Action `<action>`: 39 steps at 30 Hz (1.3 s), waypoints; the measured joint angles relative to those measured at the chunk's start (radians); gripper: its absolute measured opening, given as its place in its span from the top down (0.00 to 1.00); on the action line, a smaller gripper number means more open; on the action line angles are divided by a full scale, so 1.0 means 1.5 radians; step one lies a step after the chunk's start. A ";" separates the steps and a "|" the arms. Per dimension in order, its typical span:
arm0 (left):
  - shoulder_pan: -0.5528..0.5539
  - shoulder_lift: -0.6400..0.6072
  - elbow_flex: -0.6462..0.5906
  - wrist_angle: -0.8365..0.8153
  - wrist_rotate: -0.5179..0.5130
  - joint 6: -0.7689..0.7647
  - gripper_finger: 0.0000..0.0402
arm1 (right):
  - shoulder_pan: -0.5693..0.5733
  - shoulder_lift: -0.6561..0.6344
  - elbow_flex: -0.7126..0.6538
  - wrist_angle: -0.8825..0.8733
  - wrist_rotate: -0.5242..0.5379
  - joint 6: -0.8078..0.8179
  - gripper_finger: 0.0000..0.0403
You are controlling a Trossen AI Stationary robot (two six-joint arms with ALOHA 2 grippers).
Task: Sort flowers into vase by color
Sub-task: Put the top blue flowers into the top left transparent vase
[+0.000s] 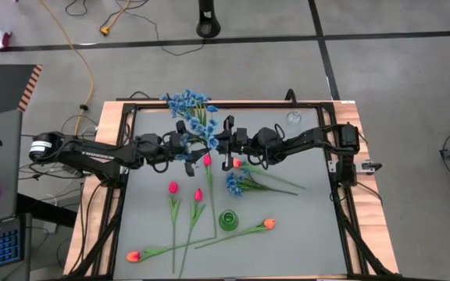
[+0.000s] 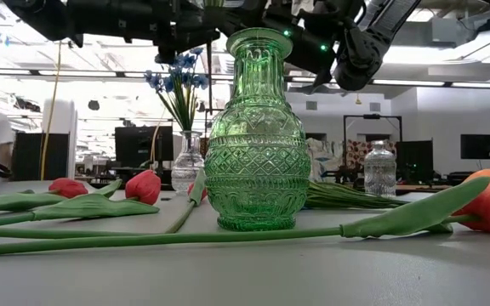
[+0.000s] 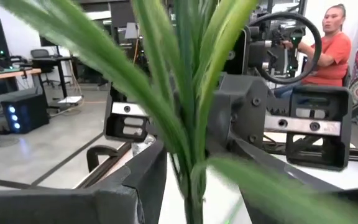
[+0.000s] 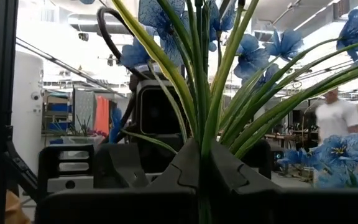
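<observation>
Both arms meet over the middle of the table (image 1: 303,234), above the far half, with a blue bunch (image 1: 201,125) held between them. The right pincer (image 4: 199,163) is clamped tight on its green stems, the leaves and blue blossoms fanning out from the closed fingers in the right wrist view. The left pincer (image 3: 188,171) stands part open, its fingers on either side of the same stems just beside the right one, without closing on them. This reads as a handover or a two-armed steadying of the bunch: one arm carries, the other is placed to take or guide the stems so they can be aimed at a narrow neck.

A blue-filled vase (image 2: 185,166) stands at the far edge of the table, likely the target for this colour. The green vase (image 2: 256,136) stands empty near the front, and a small clear bottle (image 2: 379,168) sits far right.

The rest still lie flat: a second blue bunch (image 1: 241,183) right of centre, pink-red tulips (image 1: 173,188) in the middle, and two orange tulips (image 1: 269,224) near the front edge. Sorting seems barely begun. People (image 3: 331,46) show in the room beyond, away from the table.
</observation>
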 joint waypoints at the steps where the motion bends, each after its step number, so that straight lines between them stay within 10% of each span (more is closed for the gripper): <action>1: 0.000 0.000 0.000 -0.002 0.000 0.000 0.60 | 0.000 0.000 0.000 0.000 0.000 0.000 0.91; 17: 0.000 -0.005 -0.001 -0.010 -0.006 0.015 0.97 | -0.001 0.000 0.000 0.003 0.000 0.000 0.90; 39: 0.000 -0.040 -0.001 -0.037 -0.127 0.116 0.97 | -0.025 -0.059 0.000 -0.157 0.007 0.010 0.46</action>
